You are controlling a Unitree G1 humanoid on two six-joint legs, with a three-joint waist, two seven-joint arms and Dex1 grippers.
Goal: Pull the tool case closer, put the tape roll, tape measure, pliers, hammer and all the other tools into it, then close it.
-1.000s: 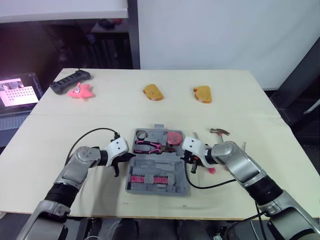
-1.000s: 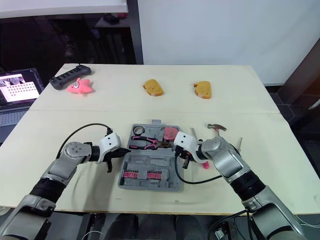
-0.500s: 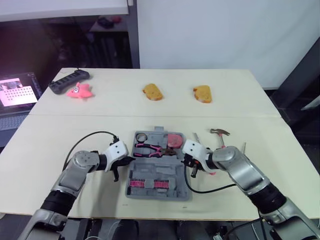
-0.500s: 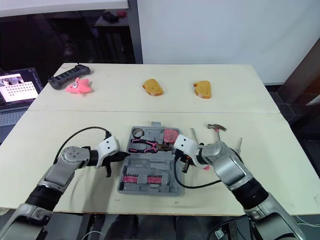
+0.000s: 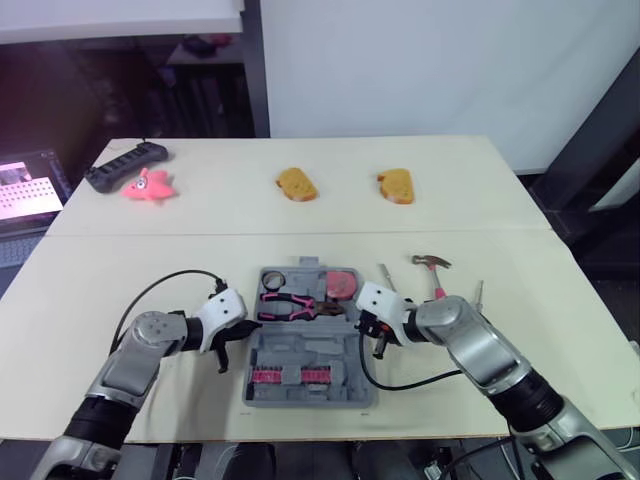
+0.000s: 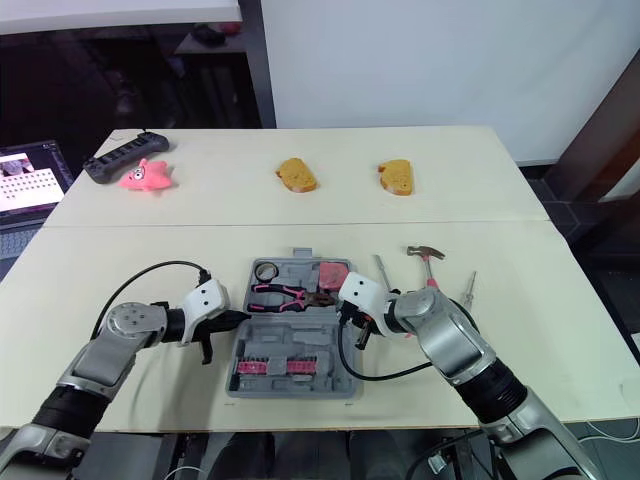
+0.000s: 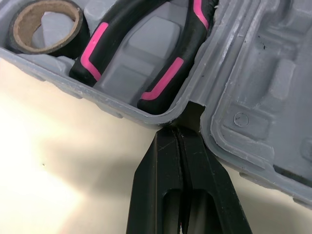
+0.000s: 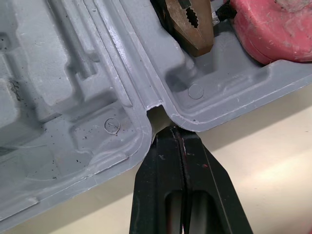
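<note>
Presently: open grey plastic tool case [image 5: 310,345], lower centre of frame, hinge line running across. Left gripper [image 7: 181,139] and right gripper [image 8: 182,136], each with fingers pressed together, tips at the hinge notches on opposite sides; both equally near.

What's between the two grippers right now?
The open tool case; the left gripper and right gripper, both shut, sit at its hinge notches, seen in both wrist views.
</note>
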